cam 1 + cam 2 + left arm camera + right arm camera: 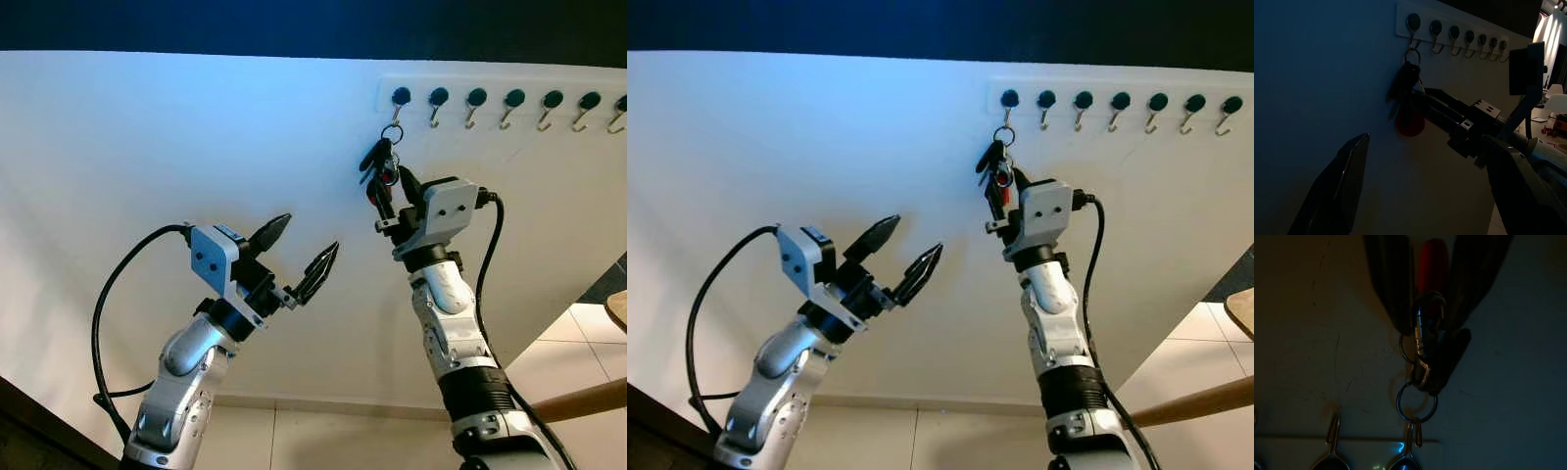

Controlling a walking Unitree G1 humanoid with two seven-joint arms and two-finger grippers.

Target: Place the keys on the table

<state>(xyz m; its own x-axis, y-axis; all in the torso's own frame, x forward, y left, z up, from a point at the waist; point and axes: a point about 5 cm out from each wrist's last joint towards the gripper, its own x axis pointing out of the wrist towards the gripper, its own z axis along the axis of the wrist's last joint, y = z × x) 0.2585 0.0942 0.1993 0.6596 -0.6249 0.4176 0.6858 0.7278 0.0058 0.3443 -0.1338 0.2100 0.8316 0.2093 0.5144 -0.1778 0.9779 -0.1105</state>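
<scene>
Red fob (1410,125) among keys (380,168) — right gripper (390,191) open around them; left gripper (299,250) spread.

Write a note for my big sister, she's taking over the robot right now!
Right end effector: raised to the wall, fingers open around the keys.
Left end effector: open, holding nothing, raised in front of the wall beside the right arm.
Keys: the ring hangs on the first hook at the robot's left end of the hook rack.
Done: keys reached.
Left: grip the keys, lift the ring off the hook, carry the keys to the table, set them down.
</scene>
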